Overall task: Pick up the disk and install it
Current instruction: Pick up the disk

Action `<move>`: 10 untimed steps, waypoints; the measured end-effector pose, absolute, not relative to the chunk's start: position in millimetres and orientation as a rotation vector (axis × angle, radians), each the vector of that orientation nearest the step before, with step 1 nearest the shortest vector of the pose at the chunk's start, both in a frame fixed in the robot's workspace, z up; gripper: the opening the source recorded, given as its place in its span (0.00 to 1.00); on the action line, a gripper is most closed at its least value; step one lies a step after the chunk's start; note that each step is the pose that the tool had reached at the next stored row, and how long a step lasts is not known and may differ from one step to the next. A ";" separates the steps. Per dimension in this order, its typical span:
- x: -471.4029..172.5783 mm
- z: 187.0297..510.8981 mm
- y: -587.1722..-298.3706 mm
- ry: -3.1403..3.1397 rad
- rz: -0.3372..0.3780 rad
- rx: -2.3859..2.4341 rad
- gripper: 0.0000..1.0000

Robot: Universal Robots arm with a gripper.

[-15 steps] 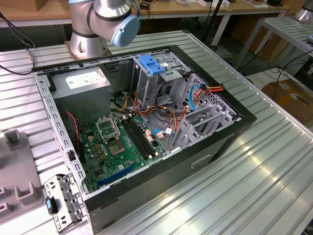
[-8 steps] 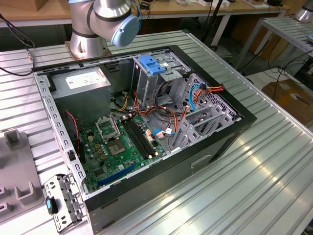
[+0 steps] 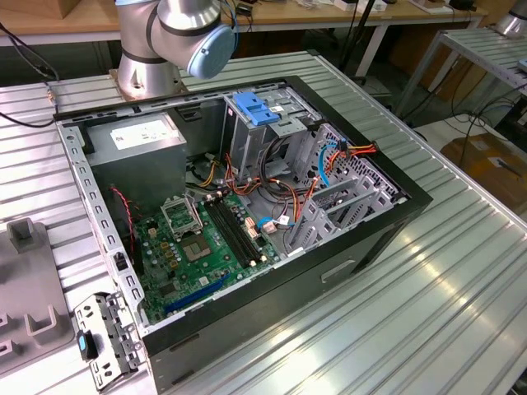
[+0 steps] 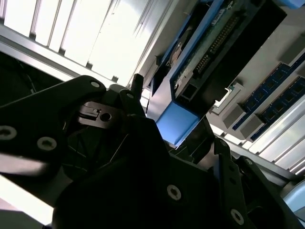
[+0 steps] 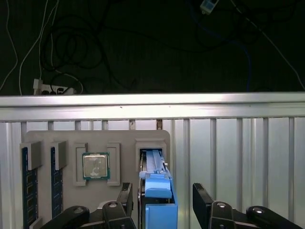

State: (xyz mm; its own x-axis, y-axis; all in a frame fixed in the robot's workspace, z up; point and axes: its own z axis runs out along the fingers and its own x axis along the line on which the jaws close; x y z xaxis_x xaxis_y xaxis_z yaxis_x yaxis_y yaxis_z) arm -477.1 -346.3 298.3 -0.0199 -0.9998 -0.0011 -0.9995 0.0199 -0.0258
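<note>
1. A ribbed metal table (image 3: 461, 280) carries an open computer case (image 3: 387, 222). The arm's base (image 3: 148, 58) stands behind the case in the exterior view.
2. In the first wrist view, a grey parts tray (image 5: 95, 140) lies on a ribbed surface of the same kind.
3. The disk (image 5: 157, 205) stands on edge in a slot of this tray, with its blue plastic rail facing the camera.
4. The gripper (image 5: 162, 187) is spread wide, with one finger on each side of the disk. A gap shows at both sides, so nothing is gripped.
5. The gap is narrower on the side of the processor chip (image 5: 96, 166), which sits in a neighbouring recess. Memory modules (image 5: 29, 191) sit beyond it.

Hazards (assessment):
- The fingers are off centre. On closing, one finger would probably meet the disk first and press it against the slot wall, which could tilt or jam it on lifting.
- A hold on the plastic rail alone may slip.
- Sideways drift could bring the nearer finger against the processor recess.
</note>
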 end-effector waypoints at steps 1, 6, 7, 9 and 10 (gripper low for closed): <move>-477.2 298.3 -346.4 2.230 -0.027 -2.186 0.62; -479.7 297.2 -346.4 2.230 -0.027 -2.186 0.62; -479.8 297.0 -347.0 2.230 -0.027 -2.186 0.62; -479.8 296.6 -348.1 2.230 -0.027 -2.186 0.62; -479.8 296.5 -348.9 2.230 -0.027 -2.186 0.62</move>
State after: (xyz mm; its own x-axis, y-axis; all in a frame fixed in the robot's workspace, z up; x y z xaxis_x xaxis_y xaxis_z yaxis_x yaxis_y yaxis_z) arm -479.8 -348.9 296.5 -0.0199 -0.9998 -0.0012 -0.9995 0.0199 -0.0255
